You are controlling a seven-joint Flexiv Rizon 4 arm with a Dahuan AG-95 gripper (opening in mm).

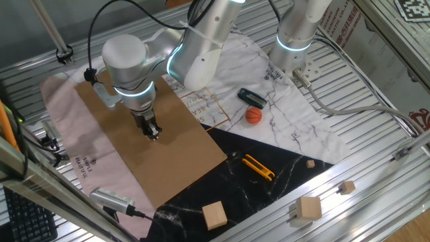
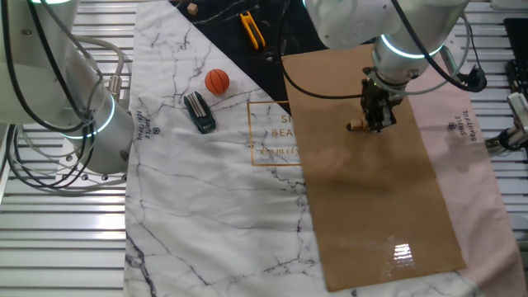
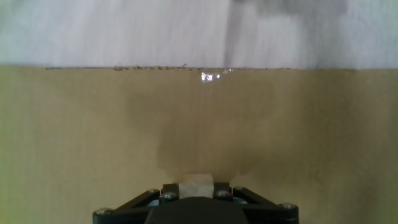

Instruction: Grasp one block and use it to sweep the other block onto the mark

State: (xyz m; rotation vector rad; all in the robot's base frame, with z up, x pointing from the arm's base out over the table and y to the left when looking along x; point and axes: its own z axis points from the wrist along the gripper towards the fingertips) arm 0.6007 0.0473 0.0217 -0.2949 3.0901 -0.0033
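My gripper [image 1: 153,132] [image 2: 375,124] stands upright over the middle of the brown cardboard [image 1: 121,161] [image 2: 371,214], fingertips down at the sheet. In the hand view a pale tan block [image 3: 196,184] sits clamped between the two dark fingers [image 3: 168,190]; the gripper is shut on it. In the other fixed view a tiny tan cube [image 2: 355,125] shows on the cardboard right against the left side of the fingertips; I take it for the block I hold. The mark is not visible in any view; the hand may cover it.
An orange ball [image 1: 253,115] [image 2: 217,81] and a black object [image 1: 252,97] [image 2: 199,111] lie on the marbled cloth. A yellow tool [image 1: 259,167] [image 2: 252,29] rests on the black sheet. Larger pale cubes [image 1: 215,215] [image 1: 309,208] sit near the front. A second arm [image 1: 293,40] [image 2: 74,124] stands aside.
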